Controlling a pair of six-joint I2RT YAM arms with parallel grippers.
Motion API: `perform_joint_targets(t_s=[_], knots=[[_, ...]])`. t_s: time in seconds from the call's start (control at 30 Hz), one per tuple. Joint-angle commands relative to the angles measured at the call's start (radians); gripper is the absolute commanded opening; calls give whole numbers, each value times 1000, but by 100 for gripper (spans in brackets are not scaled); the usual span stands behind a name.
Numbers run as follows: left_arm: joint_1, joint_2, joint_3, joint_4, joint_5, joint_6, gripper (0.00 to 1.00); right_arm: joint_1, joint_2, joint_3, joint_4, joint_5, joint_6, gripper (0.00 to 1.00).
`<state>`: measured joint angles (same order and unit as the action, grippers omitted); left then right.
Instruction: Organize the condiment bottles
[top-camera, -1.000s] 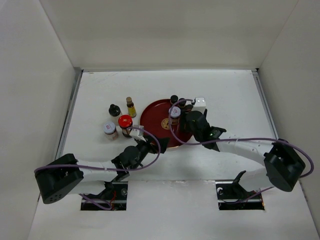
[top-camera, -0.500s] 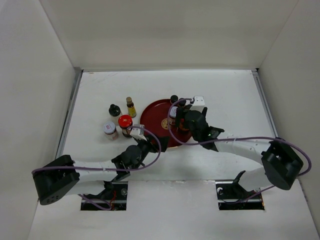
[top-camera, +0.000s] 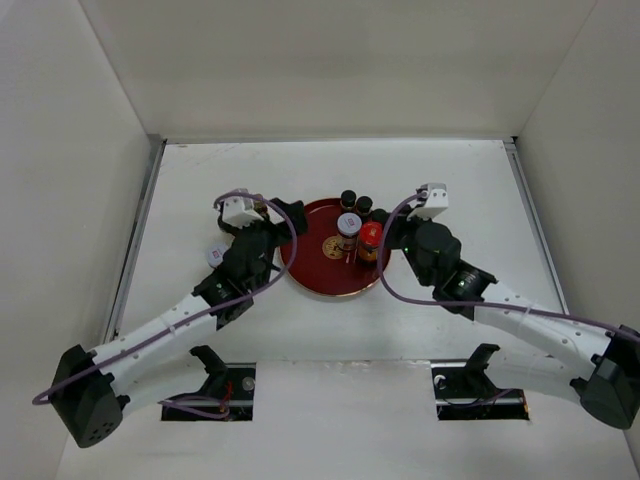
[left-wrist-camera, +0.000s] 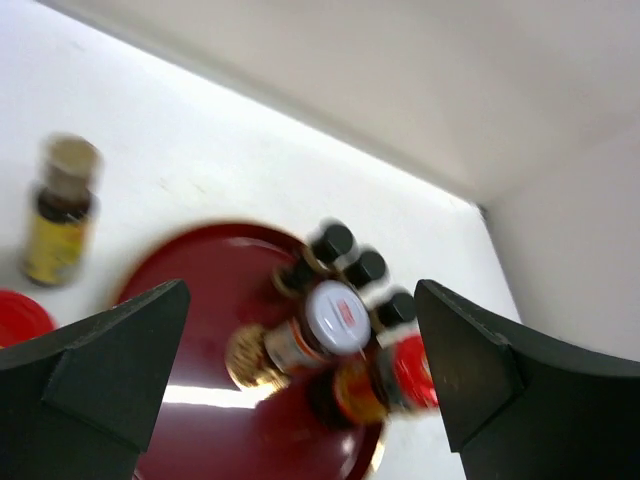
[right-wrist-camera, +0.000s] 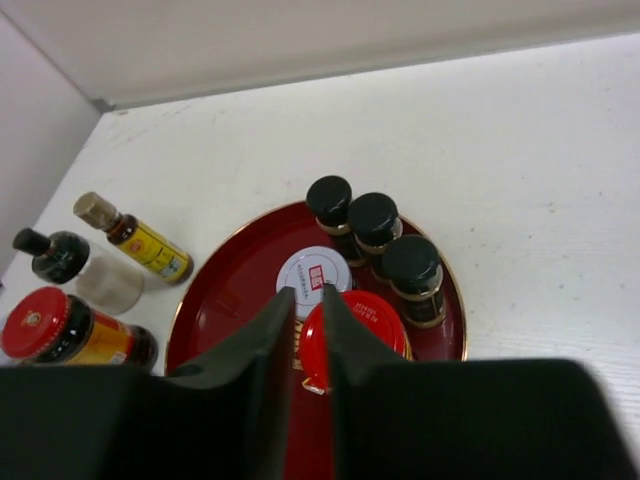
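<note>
Five bottles (right-wrist-camera: 372, 218), right gripper (right-wrist-camera: 305, 293) now clear

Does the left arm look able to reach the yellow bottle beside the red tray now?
Probably yes. The left fingers are wide open, and the yellow bottle stands upright just off to their side, outside the tray; nothing seems to stand between them.

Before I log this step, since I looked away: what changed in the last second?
The right gripper rose almost straight up over the red tray and shut empty, leaving the red-capped jar standing there. The left gripper, open, moved away from the arm bases, to the bottles left of the tray. The tray and the black-capped bottles stayed put.
</note>
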<state>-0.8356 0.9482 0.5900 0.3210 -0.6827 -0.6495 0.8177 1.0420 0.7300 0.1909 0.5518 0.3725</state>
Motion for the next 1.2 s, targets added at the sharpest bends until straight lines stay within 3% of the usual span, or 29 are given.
perform_joint_targets(t_s=[0.0, 0.07, 0.27, 0.37, 0.53, 0.67, 0.83, 1.17], knots=[[101, 18, 99, -149, -19, 39, 100, -13, 13, 8, 18, -67, 19, 18], [140, 61, 158, -178, -9, 66, 100, -12, 19, -18, 41, -75, 64, 19], [221, 113, 257, -305, -37, 128, 60, 13, 50, -107, 133, -72, 108, 43], [276, 153, 327, -400, 12, 140, 59, 40, 78, -96, 142, -64, 98, 59], [344, 268, 409, -464, 126, 155, 69, 56, 113, -95, 165, -46, 92, 69], [388, 379, 467, -476, 187, 160, 59, 56, 128, -99, 179, -58, 92, 72], [407, 400, 446, -455, 175, 189, 50, 34, 121, -112, 188, -59, 91, 74], [444, 488, 456, -399, 190, 217, 47, 25, 168, -116, 229, -96, 86, 71]])
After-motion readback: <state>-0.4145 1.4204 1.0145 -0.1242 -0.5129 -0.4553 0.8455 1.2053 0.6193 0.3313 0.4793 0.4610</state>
